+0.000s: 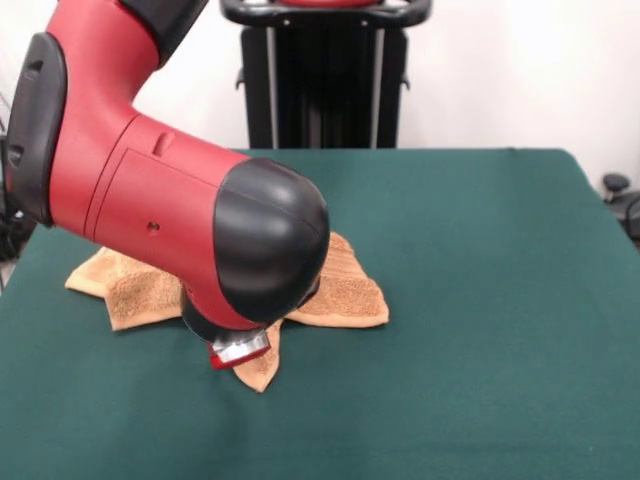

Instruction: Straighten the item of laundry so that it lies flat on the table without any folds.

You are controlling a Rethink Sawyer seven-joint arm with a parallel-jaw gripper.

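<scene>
Nearest: towel (345, 290) corner, crumpled and folded on table (480, 300) under arm (180, 200). Gripper partly hidden — grasp state impossible to tell. Risk: dragging bunches more folds.

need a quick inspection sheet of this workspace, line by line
surface: green table, bare apart from the towel
job's things: orange-tan towel lies crumpled with folded corners sticking out, not flat, partly hidden under the arm
clutter: nothing seen
grippers: the arm's end is low over the towel; the gripper is partly hidden, open or shut cannot be told
cables: nothing seen
surroundings: black pedestal at the table's far edge, white wall behind, dark object past the right edge
</scene>
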